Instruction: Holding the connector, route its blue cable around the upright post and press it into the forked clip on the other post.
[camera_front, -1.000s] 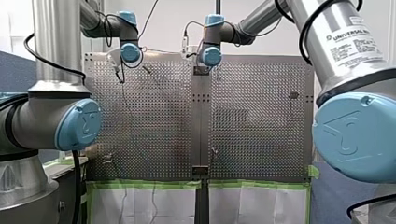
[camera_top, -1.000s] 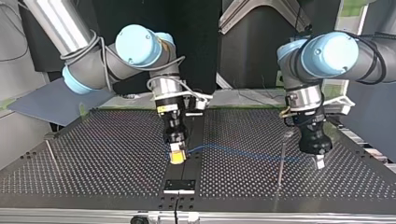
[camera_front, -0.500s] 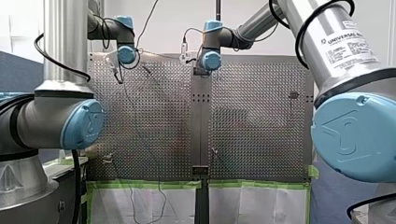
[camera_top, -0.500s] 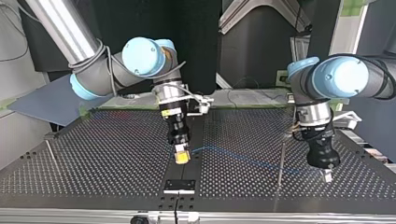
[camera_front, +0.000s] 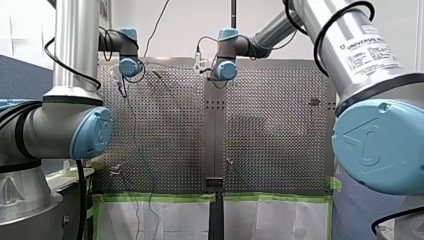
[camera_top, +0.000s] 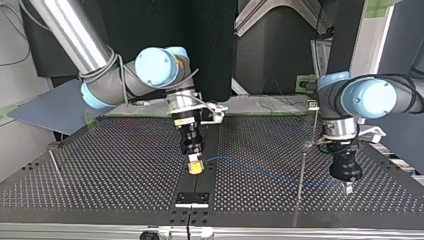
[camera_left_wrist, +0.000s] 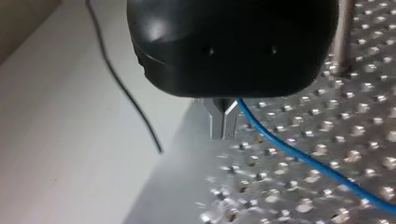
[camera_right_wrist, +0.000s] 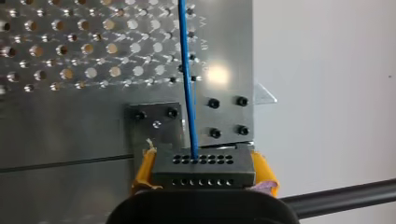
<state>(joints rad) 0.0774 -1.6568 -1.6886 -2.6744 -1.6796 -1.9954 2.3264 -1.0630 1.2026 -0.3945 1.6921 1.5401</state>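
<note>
Since a second ago my left arm (camera_top: 367, 97) has carried its jaws toward the top view's right and nearer that camera. My right arm (camera_top: 155, 67) has edged only slightly toward the same side.

Both arms reach down over the perforated desk (camera_top: 100, 170). My right arm hangs above the solid strip at the desk's middle, and my left arm is well apart from it at the top view's right.

A thin upright post (camera_top: 300, 175) stands between the two sets of jaws, near my left arm's.

My right arm's jaws are clenched on the connector (camera_right_wrist: 203, 168), a dark block with rows of holes that sits between the yellow pads (camera_right_wrist: 144, 170).

From the connector's face the blue cable (camera_right_wrist: 186, 70) runs straight ahead over the desk. In the top view it stretches low across to my left arm's jaws and crosses the post's line on the way. On which side of the post it passes, I cannot tell.

My left arm's metal fingers (camera_left_wrist: 217, 121) are pinched together on the cable just above the desk, and the cable trails away from them over the holes.
</note>
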